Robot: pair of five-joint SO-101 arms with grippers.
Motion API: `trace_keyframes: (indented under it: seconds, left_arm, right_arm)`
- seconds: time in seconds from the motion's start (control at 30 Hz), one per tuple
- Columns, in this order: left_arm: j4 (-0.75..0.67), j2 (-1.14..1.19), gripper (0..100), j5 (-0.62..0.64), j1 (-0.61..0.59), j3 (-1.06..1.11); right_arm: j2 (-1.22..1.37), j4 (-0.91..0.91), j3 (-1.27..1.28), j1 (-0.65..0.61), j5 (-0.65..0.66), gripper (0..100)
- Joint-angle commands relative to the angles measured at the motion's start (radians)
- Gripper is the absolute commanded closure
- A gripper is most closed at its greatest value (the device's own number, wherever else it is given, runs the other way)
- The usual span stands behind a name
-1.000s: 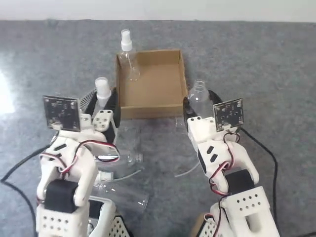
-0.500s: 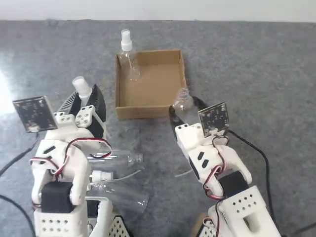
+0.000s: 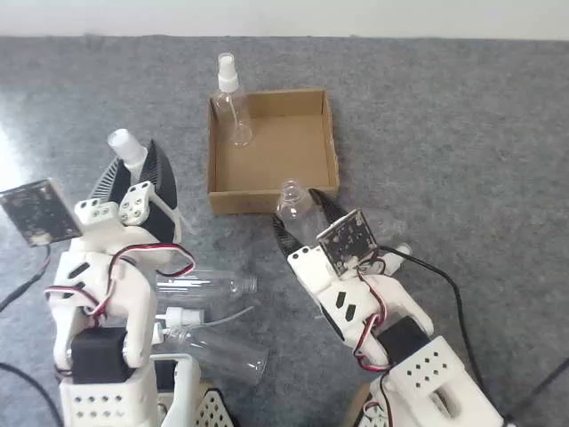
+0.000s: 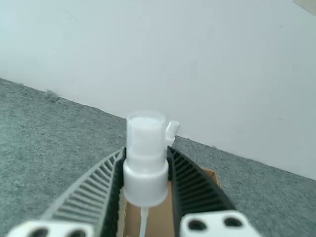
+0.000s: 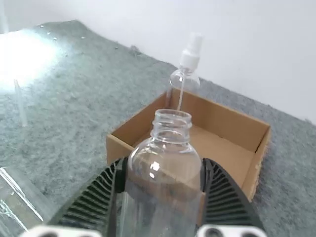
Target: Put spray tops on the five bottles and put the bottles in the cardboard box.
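**Progress status: early stage.**

- **Completed unit.** One capped clear bottle (image 3: 233, 111), fitted with a white sprayer, stands inside the brown cardboard box (image 3: 302, 151) at its far left corner. It is the only finished bottle on view.
- **Left gripper (image 3: 133, 158).** The fingers pinch a white spray top (image 3: 123, 144), held nozzle end up with its dip tube hanging between the jaws. The gripper is above the grey carpeted table (image 3: 462, 116), to the left of the box and apart from it.
- **Right gripper (image 3: 300, 218).** The fingers clamp the body of an open-necked clear plastic bottle (image 3: 293, 203). The bottle is upright with its neck bare, just in front of the box's near wall.
- **Mating.** The held top and the open neck are well apart, so this step is not yet done.
- **Waiting stock.** Two clear bottles (image 3: 206, 286) lie on their sides by the left arm's base, with a loose white spray top (image 3: 180, 317) between them. A fifth bottle cannot be made out with certainty.

**Remaining work, by judgement:**
1. Seat the held top on the held bottle.
2. Place that bottle in the box.
3. Repeat for each bottle on the table.
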Motion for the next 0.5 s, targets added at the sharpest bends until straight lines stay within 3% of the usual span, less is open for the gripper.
trace_keyframes:
  seconds: [0.0, 0.47]
  left_arm:
    - [-0.029, -0.015, 99, 0.031, -0.008, -0.028]
    - [0.015, -0.017, 99, 0.072, -0.003, -0.104]
  right_arm:
    - [-0.018, -0.047, 0.0, -0.041, 0.052, 90.8]
    - [-0.016, -0.045, 0.021, -0.134, 0.071, 90.4]
